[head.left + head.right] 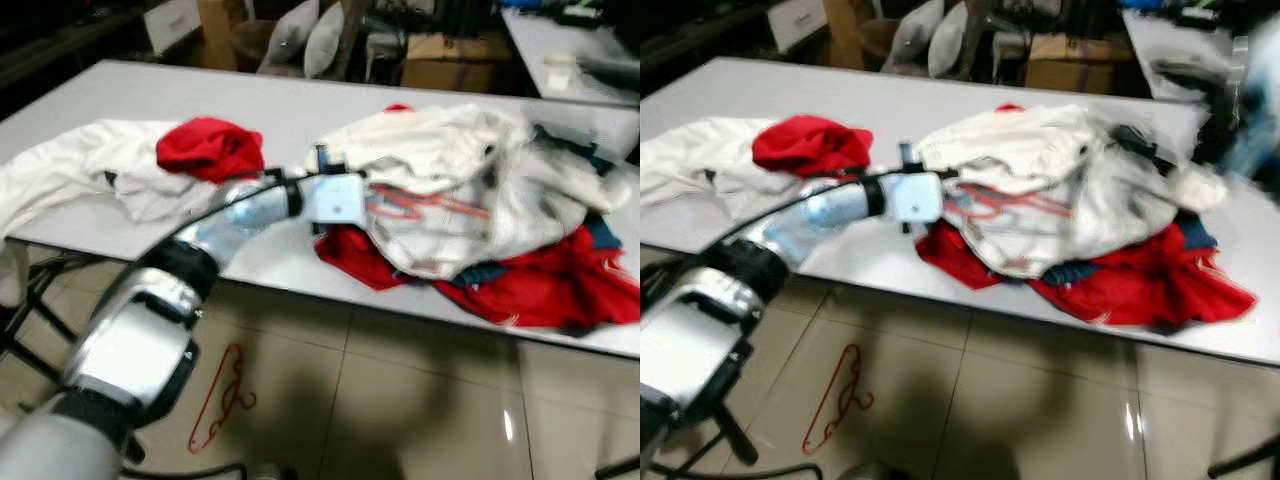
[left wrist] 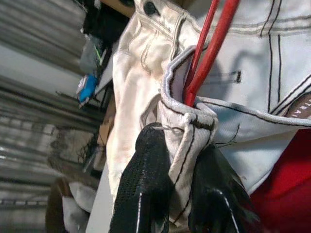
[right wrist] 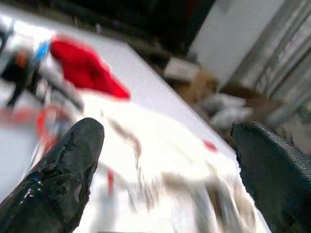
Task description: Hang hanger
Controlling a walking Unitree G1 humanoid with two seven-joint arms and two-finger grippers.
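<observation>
Red wire, thin and glossy: the hanger (image 2: pixel 210 46) is lying among the clothes (image 1: pixel 470 200) on the table (image 1: pixel 300 110), its two visible wires running lengthwise away from the left gripper (image 2: pixel 177 167) and disappearing under a cream hem (image 2: pixel 187 119). The left gripper's fingers are pinching closed on that hem beside the wires. The right gripper (image 3: pixel 167 170) is hovering over the pile, fingers spread wide, holding nothing. Another red hanger (image 1: pixel 222 398) is lying on the floor
</observation>
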